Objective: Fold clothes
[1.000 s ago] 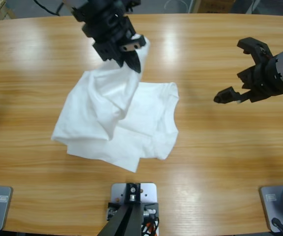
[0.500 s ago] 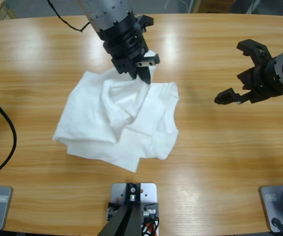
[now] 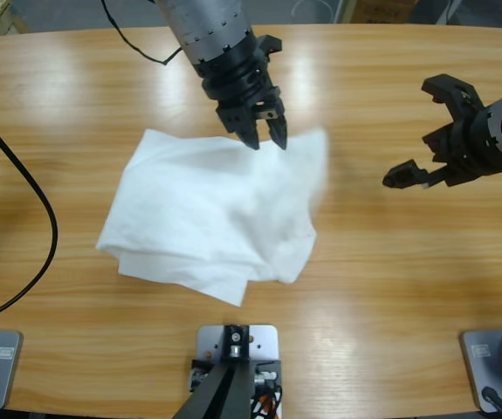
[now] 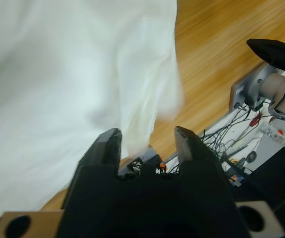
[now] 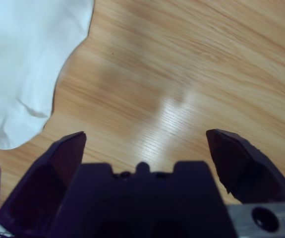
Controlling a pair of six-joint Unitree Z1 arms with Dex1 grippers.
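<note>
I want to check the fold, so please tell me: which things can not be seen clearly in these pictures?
- T-shirt: its right edge is blurred in the high view, so its shape there is unclear.
- Printed mark and neck label: not visible in any view; folded cloth may cover them.
- Left gripper: in the left wrist view, blurred cloth lies near its fingers; contact is unclear.
- Right gripper: open, nothing hidden.

Long wooden desk (image 3: 390, 288), light grain running lengthwise, glossy highlights along far half. White T-shirt (image 3: 202, 218) lies on desk left of middle, spread in rumpled, roughly four-sided heap, folded layers showing along near edge. Right-hand far corner of shirt (image 3: 312, 153) blurred; cannot tell whether it touches desk. Black cable (image 3: 37, 201) curves over left end of desk. Right half of desk bare wood. In right wrist view shirt edge (image 5: 33, 59) lies on wood at upper left.
</note>
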